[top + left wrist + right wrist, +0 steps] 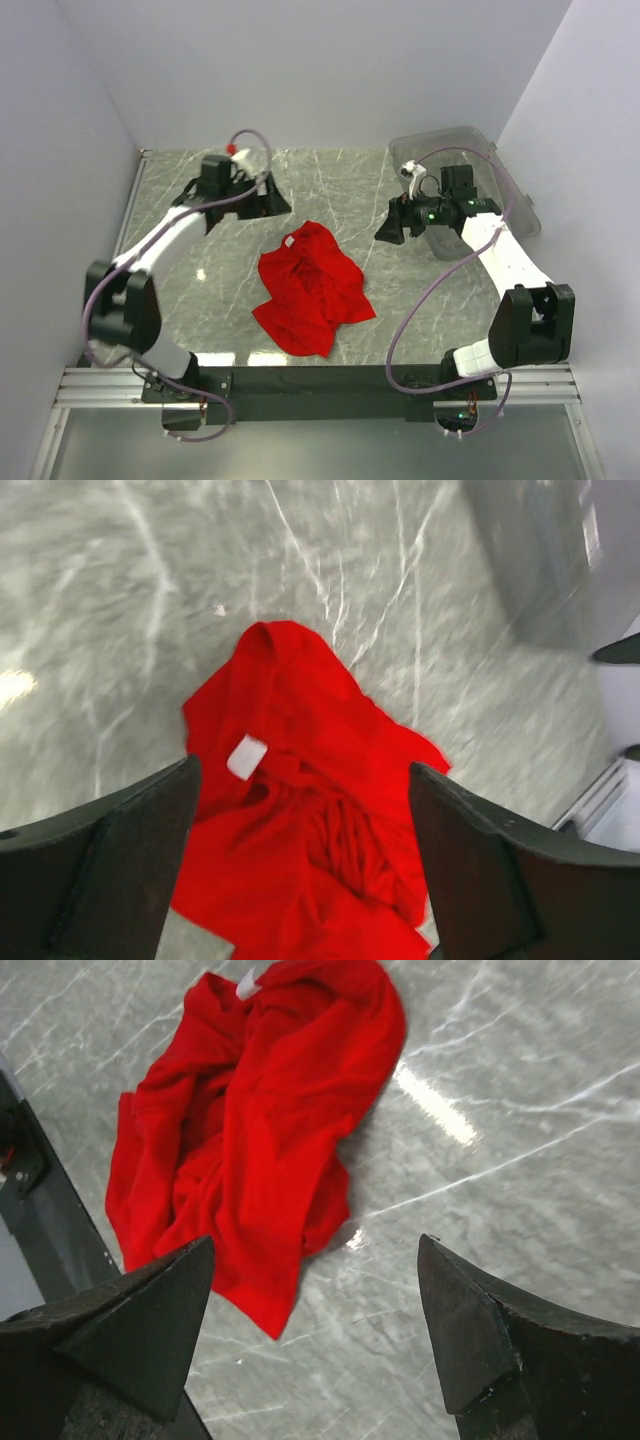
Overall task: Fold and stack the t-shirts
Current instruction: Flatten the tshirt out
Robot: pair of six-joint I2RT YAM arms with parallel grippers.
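One red t-shirt (310,290) lies crumpled on the marble table (200,265), and no fold is made yet. At the left, the left gripper (270,200) hovers over the far part of the table, jaws wide apart and empty, aimed toward the collar end, where a white label (246,756) shows. In the middle, the t-shirt sits as a bunched heap close to the near edge, layers overlapping and sleeves hard to tell apart. To the right, the right gripper (392,228) hangs with jaws spread, holding nothing, at the left edge of the clear plastic bin (470,135).

The risk, as I judge it, is that a pinch into the heap catches two layers at once, so the cloth lifts as a lump instead of spreading. A pull on the near hem could drag it off the edge.
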